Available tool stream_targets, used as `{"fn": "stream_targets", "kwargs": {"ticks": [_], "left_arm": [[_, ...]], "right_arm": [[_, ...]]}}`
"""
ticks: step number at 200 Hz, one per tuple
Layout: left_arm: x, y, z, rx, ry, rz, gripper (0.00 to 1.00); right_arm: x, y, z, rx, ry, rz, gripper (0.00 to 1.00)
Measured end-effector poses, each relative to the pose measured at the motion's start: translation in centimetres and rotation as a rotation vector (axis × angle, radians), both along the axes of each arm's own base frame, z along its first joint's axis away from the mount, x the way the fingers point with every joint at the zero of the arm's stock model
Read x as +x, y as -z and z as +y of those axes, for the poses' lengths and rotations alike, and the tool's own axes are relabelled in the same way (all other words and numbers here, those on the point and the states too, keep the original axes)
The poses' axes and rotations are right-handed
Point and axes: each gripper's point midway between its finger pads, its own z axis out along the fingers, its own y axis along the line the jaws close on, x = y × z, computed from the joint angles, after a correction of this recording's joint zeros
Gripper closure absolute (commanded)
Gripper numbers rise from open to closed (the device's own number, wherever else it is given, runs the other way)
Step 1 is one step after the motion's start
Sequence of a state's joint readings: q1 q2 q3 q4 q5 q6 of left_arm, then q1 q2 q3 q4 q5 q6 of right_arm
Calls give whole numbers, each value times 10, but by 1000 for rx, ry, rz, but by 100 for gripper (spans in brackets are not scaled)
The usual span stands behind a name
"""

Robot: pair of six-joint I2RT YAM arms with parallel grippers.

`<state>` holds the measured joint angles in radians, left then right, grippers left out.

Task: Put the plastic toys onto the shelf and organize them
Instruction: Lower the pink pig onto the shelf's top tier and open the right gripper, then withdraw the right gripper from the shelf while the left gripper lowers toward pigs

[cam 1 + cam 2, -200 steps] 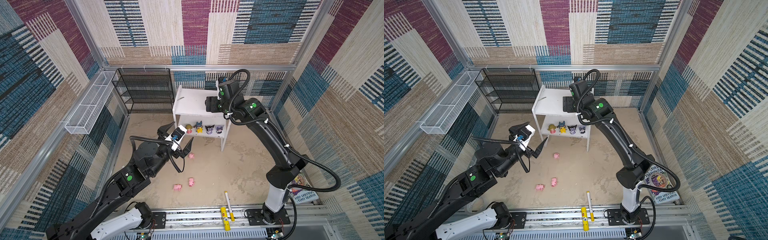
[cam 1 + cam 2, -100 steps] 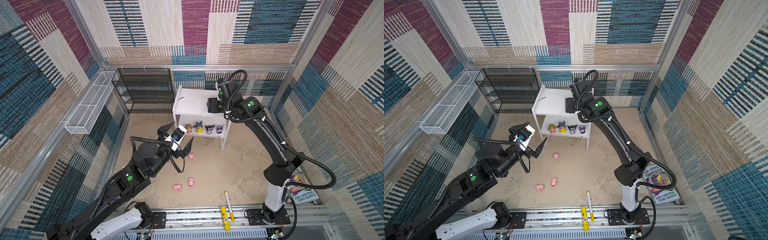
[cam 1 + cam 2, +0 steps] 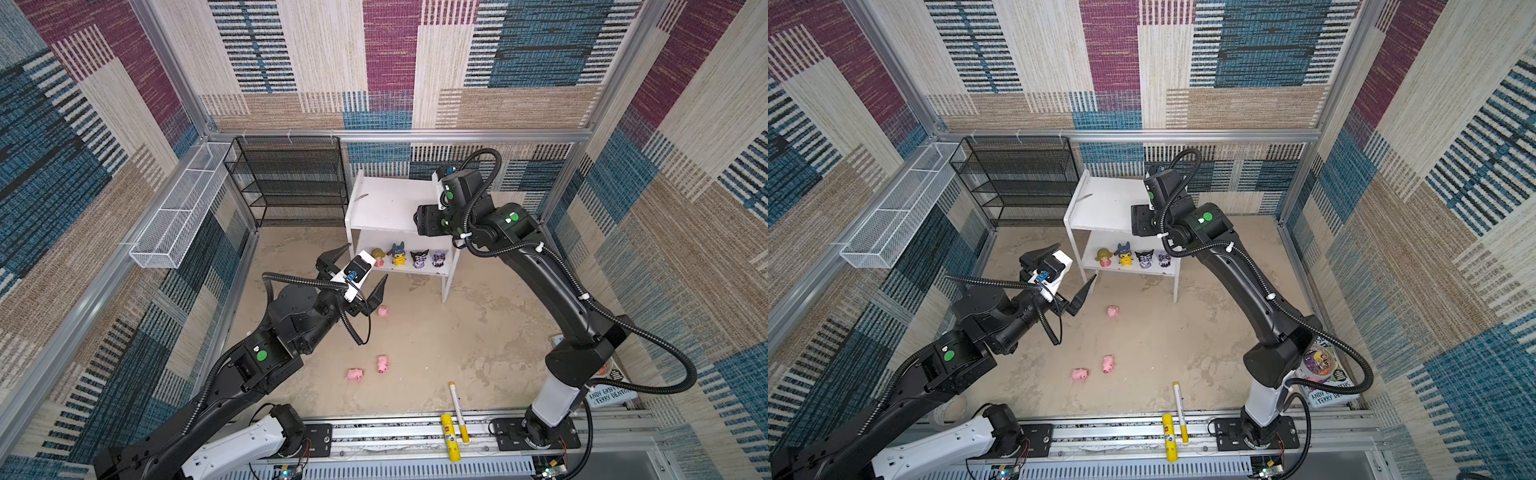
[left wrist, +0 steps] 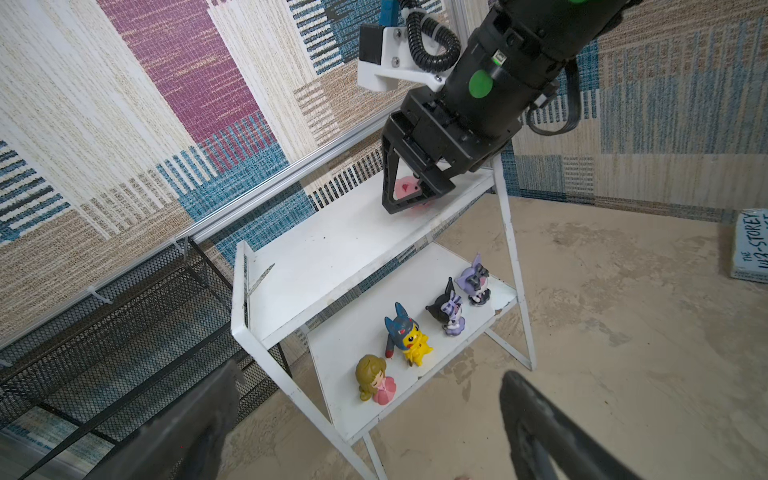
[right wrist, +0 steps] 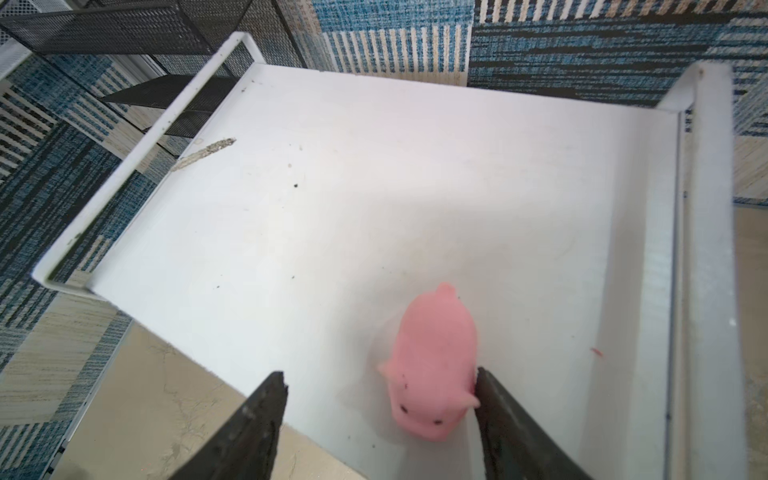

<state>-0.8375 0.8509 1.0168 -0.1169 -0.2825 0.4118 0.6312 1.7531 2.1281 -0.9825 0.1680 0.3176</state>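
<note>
Pink pig (image 5: 434,365): on shelf (image 5: 374,187) top board, right end | right end effector (image 5: 380,376): spread around it, touching one side | left end effector (image 3: 1071,266): spread, empty | step: likely placing | next: lift clear, fetch three pigs (image 3: 383,363) off table (image 3: 478,332)

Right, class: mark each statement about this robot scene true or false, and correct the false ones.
1. Three pink pigs lie on the floor. True.
2. The white shelf holds five figurines on its lower board. False: four stand there, a blond doll, a yellow figure with blue hood and two big-eared figures.
3. The left gripper grips a pig. False: it is open and empty.
4. A fourth pink pig rests on the shelf's top board between the open jaws of the right gripper. True.
5. The yellow-capped marker lies on the shelf. False: it lies by the front rail, beside a yellow tube.
</note>
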Motion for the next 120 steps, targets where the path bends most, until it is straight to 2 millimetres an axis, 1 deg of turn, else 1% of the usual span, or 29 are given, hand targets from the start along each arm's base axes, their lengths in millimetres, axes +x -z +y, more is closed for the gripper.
{"fn": "stream_targets", "kwargs": {"ticks": [36, 54, 68, 72, 76, 80, 82, 100, 120], "left_arm": [[0, 1, 0, 3, -1, 4, 1], [0, 4, 2, 6, -5, 15, 1], [-2, 6, 4, 3, -9, 28, 1], [-2, 6, 5, 0, -11, 33, 1], [-2, 8, 6, -2, -13, 41, 1], [-3, 9, 7, -6, -17, 51, 1], [-3, 10, 8, -6, -21, 57, 1], [-5, 23, 12, -17, -36, 127, 1], [-11, 45, 19, -33, -51, 227, 1]], "right_arm": [[-8, -15, -3, 25, -6, -33, 24], [-11, -17, -7, 22, 2, -40, 22], [-16, -17, -12, 16, 10, -41, 18], [-19, -17, -15, 13, 13, -42, 13], [-21, -18, -16, 14, 13, -44, 10], [-24, -19, -18, 14, 11, -47, 2], [-27, -19, -19, 11, 8, -48, 0], [-50, -23, -22, -7, -41, -80, 0], [-89, -25, -18, -46, -131, -131, 0]]}}
